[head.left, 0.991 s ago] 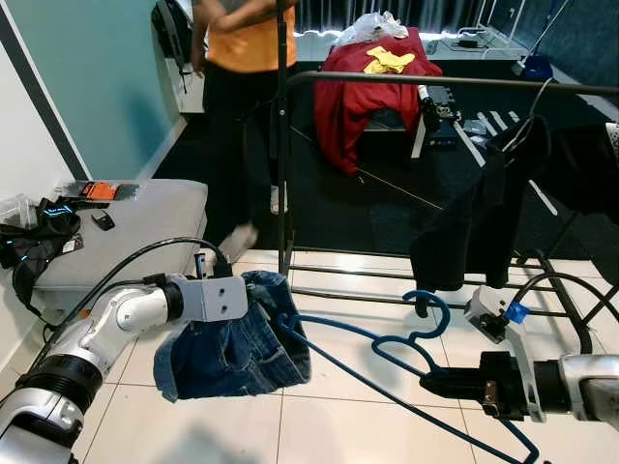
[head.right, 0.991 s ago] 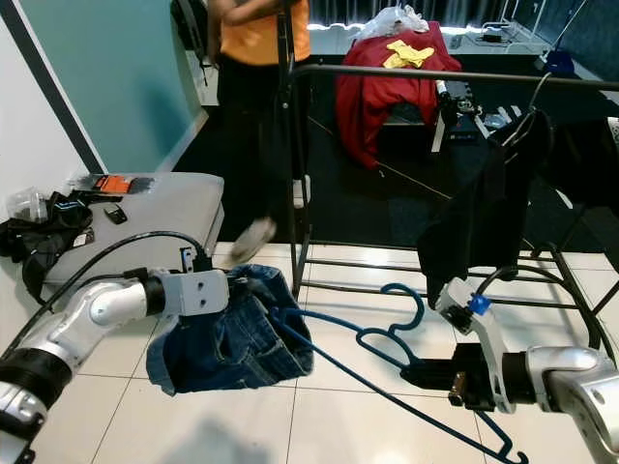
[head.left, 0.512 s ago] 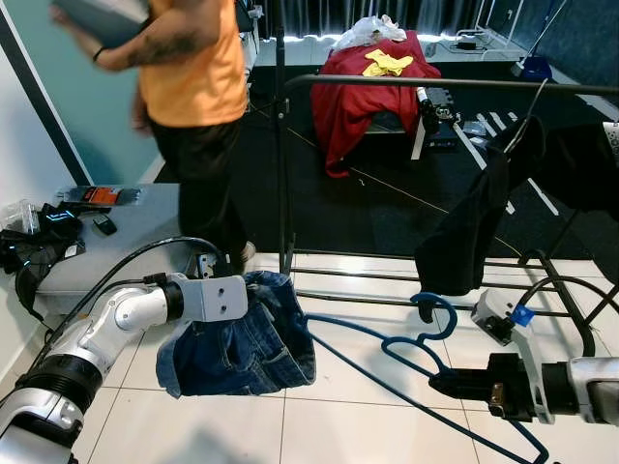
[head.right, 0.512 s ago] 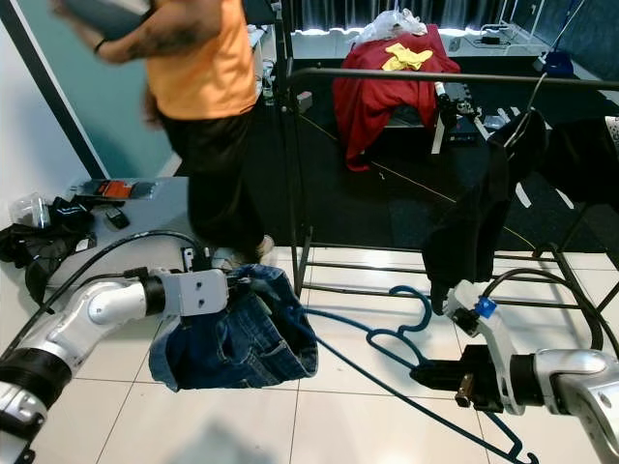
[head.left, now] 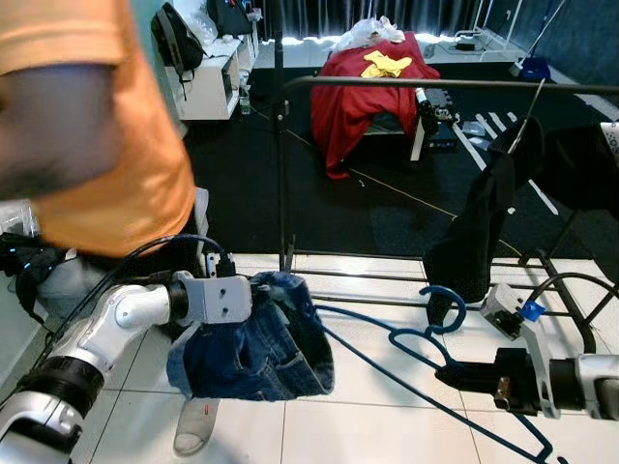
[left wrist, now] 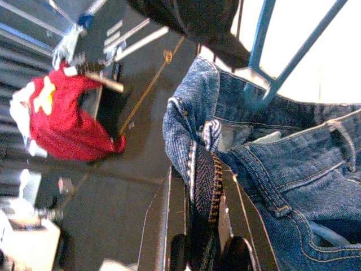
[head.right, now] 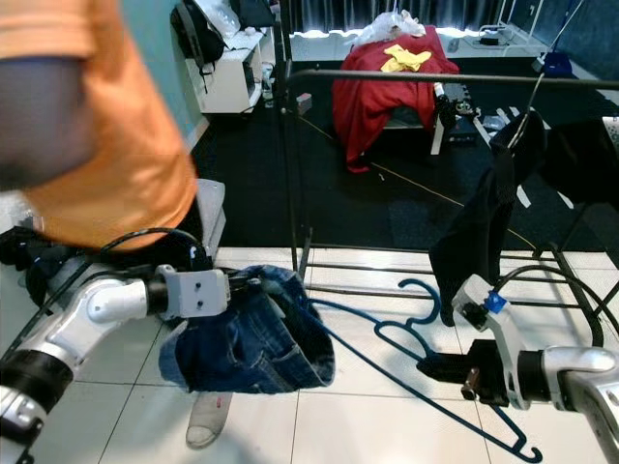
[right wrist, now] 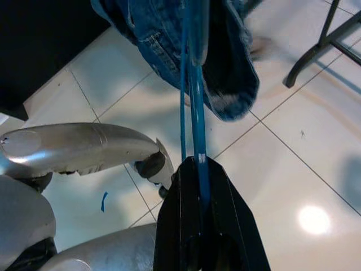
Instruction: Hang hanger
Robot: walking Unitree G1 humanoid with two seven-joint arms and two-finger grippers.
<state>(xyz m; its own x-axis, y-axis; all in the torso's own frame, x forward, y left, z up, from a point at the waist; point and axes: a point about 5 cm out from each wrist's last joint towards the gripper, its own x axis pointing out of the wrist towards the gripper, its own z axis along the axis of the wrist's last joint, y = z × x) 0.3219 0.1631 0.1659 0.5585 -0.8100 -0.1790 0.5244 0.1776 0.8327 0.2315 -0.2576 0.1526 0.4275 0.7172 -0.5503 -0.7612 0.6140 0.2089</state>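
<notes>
A blue hanger (head.left: 411, 340) lies slanted low over the tiled floor, hook (head.left: 440, 295) pointing up. My right gripper (head.left: 455, 370) is shut on its wire near the neck; in the right wrist view the fingers (right wrist: 169, 197) pinch the blue bar (right wrist: 194, 113). Blue denim shorts (head.left: 256, 353) dangle from my left gripper at the hanger's far end. My left gripper (head.left: 263, 288) is shut on their waistband (left wrist: 206, 169). The black rack rail (head.left: 435, 85) runs across above both arms, with a black garment (head.left: 479, 232) hung on it at the right.
A person in an orange shirt (head.left: 87, 126) stands very close at my left, a socked foot (head.left: 193, 425) under the shorts. The rack's lower bars (head.left: 387, 275) cross the floor ahead. A red cloth (head.left: 372, 87) drapes a chair farther back.
The person has walked from the back of the room to right beside my left arm. Both grippers, with hanger and shorts, have shifted slightly to the right.
</notes>
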